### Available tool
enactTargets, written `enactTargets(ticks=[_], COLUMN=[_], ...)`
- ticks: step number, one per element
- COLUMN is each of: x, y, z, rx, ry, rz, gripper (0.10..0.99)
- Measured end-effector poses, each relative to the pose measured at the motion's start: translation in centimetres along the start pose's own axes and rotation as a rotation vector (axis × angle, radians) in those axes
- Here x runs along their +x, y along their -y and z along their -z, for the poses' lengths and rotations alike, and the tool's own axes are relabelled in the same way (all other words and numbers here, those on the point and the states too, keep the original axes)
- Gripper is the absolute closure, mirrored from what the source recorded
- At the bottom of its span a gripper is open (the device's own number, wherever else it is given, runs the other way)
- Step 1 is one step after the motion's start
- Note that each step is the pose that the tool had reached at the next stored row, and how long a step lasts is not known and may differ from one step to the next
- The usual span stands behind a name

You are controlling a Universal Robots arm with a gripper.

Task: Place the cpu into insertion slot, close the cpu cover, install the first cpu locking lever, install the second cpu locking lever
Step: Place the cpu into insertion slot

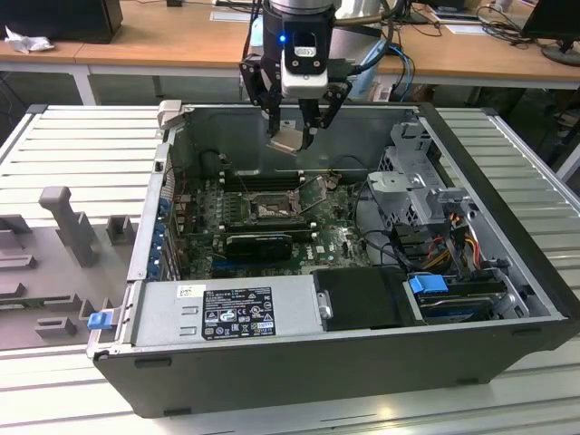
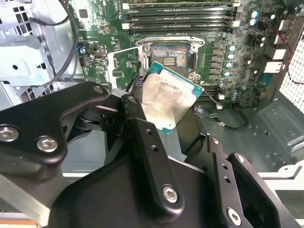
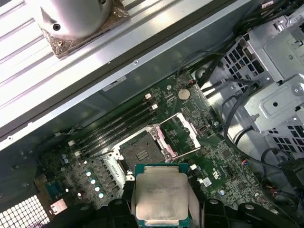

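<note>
The claw (image 1: pixel 294 134) is gripping the cpu (image 1: pixel 286 141) by opposite edges, holding it near the open top of the computer case (image 1: pixel 299 381), well above the green motherboard (image 1: pixel 331 240). The insertion slot (image 1: pixel 270 210) is lying bare, with the cpu cover (image 3: pixel 192 134) swung open beside it. The first step, placing the chip, appears to be in hand and not yet done. Seating it is likely calling for the chip squared to the socket and lowered flat, without force.
</note>
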State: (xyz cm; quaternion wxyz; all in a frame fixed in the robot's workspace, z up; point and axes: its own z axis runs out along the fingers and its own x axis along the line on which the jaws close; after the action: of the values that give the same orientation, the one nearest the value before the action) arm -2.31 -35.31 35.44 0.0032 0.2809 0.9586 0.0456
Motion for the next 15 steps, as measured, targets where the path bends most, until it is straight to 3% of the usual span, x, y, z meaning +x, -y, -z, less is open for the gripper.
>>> enactTargets(ticks=[6, 15], x=[-0.01, -0.01], y=[0.03, 0.04], z=[-0.27, -0.31], rx=[0.000, -0.002], ry=[0.0014, 0.0091], rz=[-0.014, -0.101], gripper=[0.557, 0.557])
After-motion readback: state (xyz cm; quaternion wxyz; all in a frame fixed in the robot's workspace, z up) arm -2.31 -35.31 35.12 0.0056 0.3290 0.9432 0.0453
